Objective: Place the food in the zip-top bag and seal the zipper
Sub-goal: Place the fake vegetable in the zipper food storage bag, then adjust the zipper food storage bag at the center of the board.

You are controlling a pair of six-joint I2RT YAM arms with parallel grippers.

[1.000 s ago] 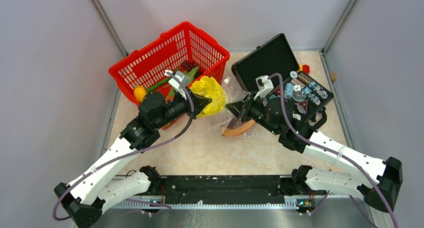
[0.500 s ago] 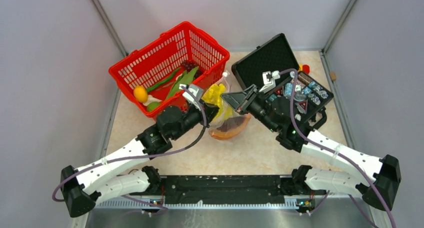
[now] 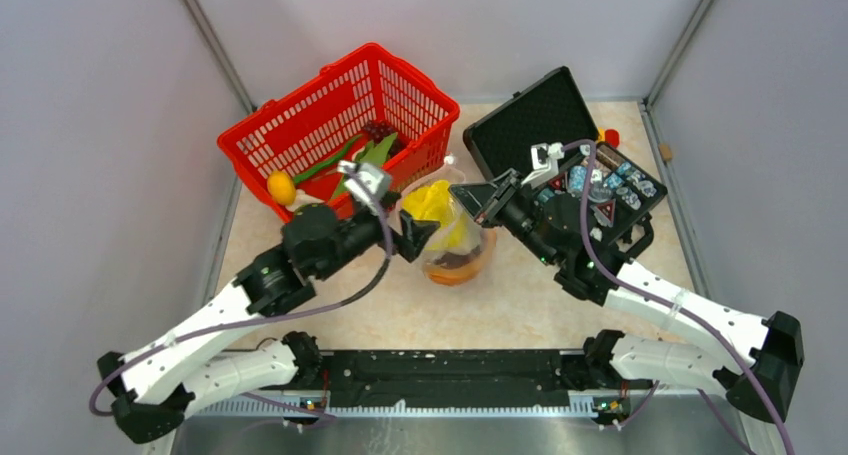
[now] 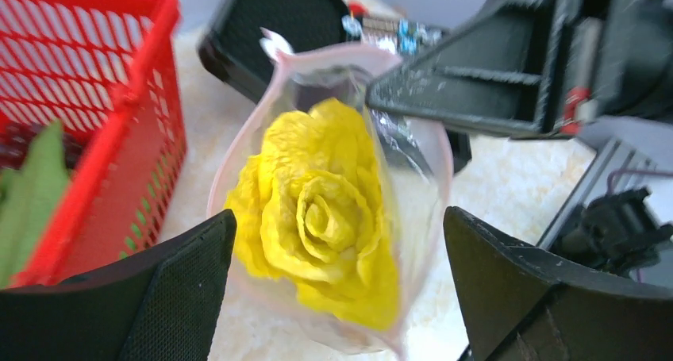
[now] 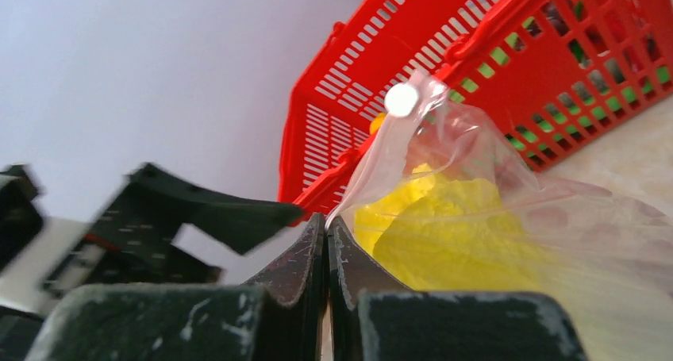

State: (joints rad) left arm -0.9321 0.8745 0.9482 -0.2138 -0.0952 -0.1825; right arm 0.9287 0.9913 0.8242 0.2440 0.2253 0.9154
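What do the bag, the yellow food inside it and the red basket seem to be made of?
Bag: thin clear plastic film, glossy; it crinkles and shows the contents.
Yellow food: probably moulded plastic, slightly shiny, with stiff leaf-like folds.
Basket: hard red plastic, an open lattice of ribs.

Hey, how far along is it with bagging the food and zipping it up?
Partway. Done: the yellow leafy piece and an orange curved piece sit inside the zip-top bag. In hand: the right hand pinches the bag's rim; the left hand is open beside it. Left: green pods, dark grapes and an orange round piece lie in the red basket, and the pink zipper gapes open.
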